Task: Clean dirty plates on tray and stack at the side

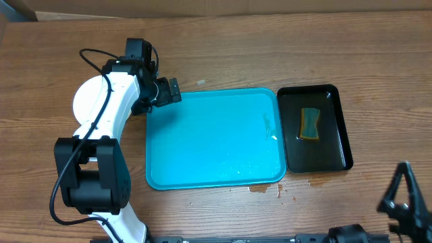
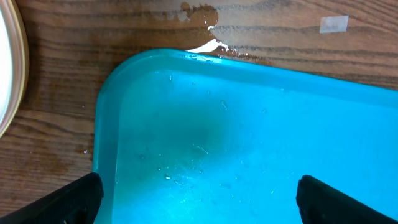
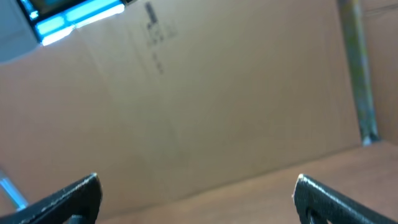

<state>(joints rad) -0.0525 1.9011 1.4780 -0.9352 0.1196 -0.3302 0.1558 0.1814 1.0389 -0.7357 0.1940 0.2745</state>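
1. Tool state. My left gripper (image 1: 173, 90) hangs over one corner of the tray (image 1: 202, 145), on the short edge away from the black tray (image 1: 337, 156). In the left wrist view its fingers (image 2: 68, 199) stand wide apart with only wet tray floor between them, so it holds nothing. My right gripper (image 1: 405, 197) is moving well clear of the tray, past the black tray's near corner. Its jaws are also spread and empty, and it faces a cardboard wall.

2. Work items. No plate is on the tray, only water droplets. The plates (image 1: 86, 101) lie on the table just beyond the tray's short edge, on the side away from the black tray, and my left arm partly covers them. I cannot count them. The left wrist view shows one white, pale-rimmed edge (image 2: 7, 68) near the tray corner. The sponge (image 1: 310, 123) rests in the black tray.

3. Governing relation. The tray's long axis runs from the plates toward the black tray. The left gripper sits at the plate end, so the left arm is much the nearer to the plates.

4. Judgement. The stacking appears complete. What remains is probably to withdraw the left arm without brushing the plates.
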